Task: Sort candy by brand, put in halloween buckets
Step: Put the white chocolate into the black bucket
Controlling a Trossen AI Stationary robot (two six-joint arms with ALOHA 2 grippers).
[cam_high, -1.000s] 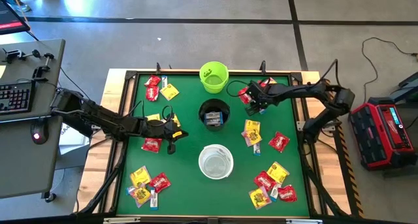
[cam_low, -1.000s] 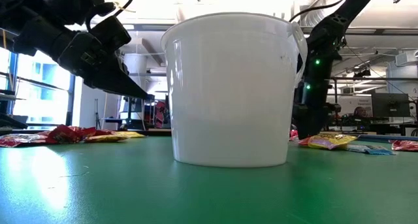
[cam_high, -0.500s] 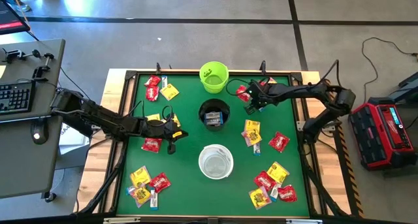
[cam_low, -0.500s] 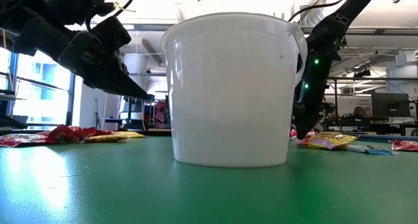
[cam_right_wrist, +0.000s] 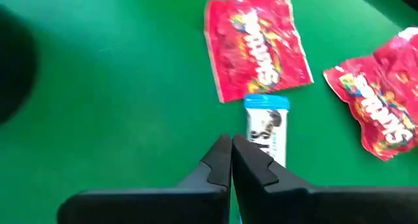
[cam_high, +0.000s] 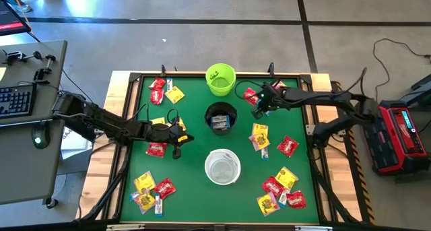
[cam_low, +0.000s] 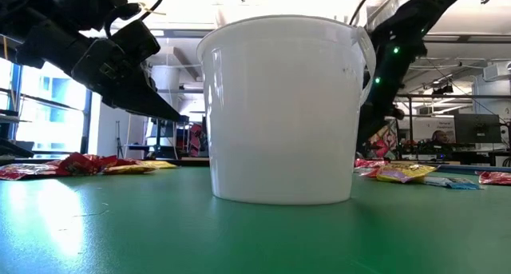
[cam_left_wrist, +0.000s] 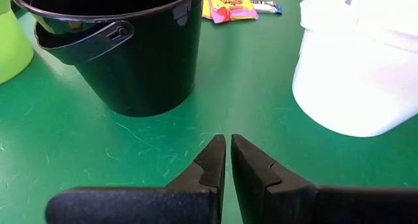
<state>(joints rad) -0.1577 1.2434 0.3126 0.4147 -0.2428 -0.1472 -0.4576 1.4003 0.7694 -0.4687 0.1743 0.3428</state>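
Three halloween buckets stand in a row down the table's middle: lime green [cam_high: 220, 79] at the far edge, black [cam_high: 221, 118] with blue-and-white packets inside, and white [cam_high: 222, 167] nearest. Candy lies in scattered groups. My right gripper [cam_high: 258, 110] [cam_right_wrist: 231, 145] hangs shut right of the black bucket, over a blue-and-white packet [cam_right_wrist: 264, 126] beside two red packets [cam_right_wrist: 258, 44]. My left gripper [cam_high: 177, 149] [cam_left_wrist: 227, 144] hovers shut and empty above the green table, left of the black and white buckets, next to a red packet [cam_high: 156, 149]. My right gripper is shut, pointing down at the table. The blue-and-white packet's near end [cam_right_wrist: 274, 155] runs behind one finger [cam_right_wrist: 261, 168]. I cannot tell whether the fingers touch it.
Candy groups lie at the far left [cam_high: 163, 91], near left [cam_high: 151, 189], right [cam_high: 259, 137] [cam_high: 287, 146] and near right [cam_high: 279, 190]. The table has a raised dark frame [cam_high: 311, 133]. In the low view the white bucket [cam_low: 283, 110] hides the middle.
My right gripper dipped to the table, then came up a little. Its arm now reaches out flatter from the right edge. The left arm has kept still.
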